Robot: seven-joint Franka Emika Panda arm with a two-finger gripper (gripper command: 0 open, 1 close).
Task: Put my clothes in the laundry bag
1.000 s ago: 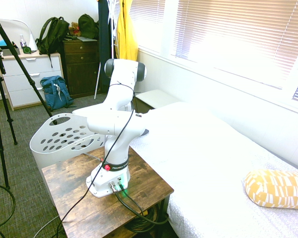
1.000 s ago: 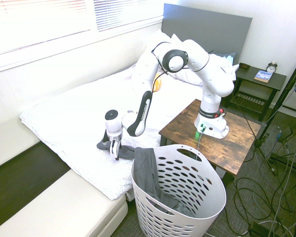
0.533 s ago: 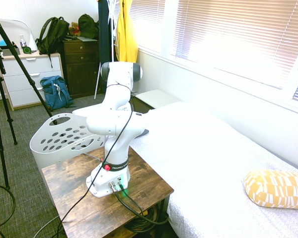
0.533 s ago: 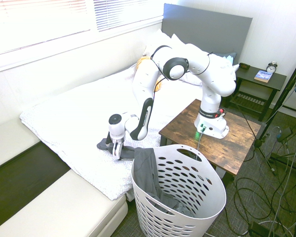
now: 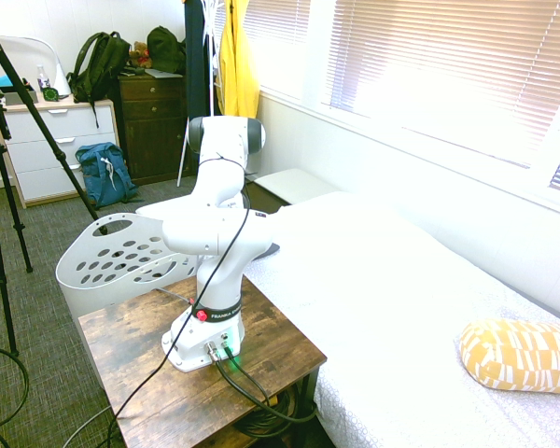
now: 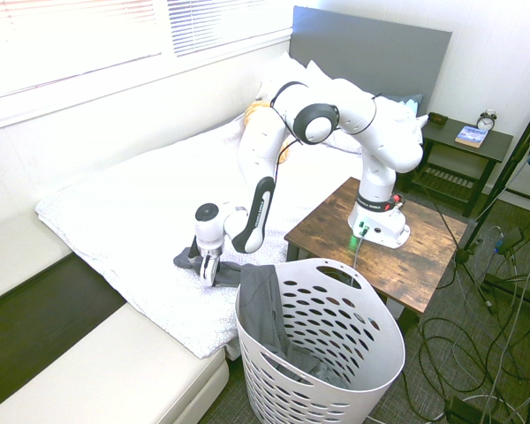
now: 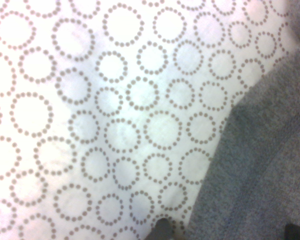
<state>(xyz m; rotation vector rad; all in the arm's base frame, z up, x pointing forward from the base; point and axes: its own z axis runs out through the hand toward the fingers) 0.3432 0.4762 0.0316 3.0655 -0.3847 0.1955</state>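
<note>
A: Where do the clothes [image 6: 247, 291] sit relative to the gripper [image 6: 208, 272]?

B: Directly under it. The gripper points straight down at the bed's [image 6: 124, 221] near edge, right on the bunched end of the dark grey garment. Jaws look part-way closed around that bunch; can't tell from the second exterior view whether they actually pinch fabric.

A: And the rest of it?

B: It runs from the bed edge over the rim of the laundry bag [image 6: 336, 353] and hangs down inside. So the long axis goes bed edge to basket, one end on the bed, the other already in.

A: Wrist view?

B: Grey cloth meeting the ring-patterned bedspread [image 7: 90, 100], and the tips of both gripper fingers at the bottom edge.

A: So the next move?

B: Likely lift the bed end and carry it toward the basket, which stands just beside the bed.
</note>
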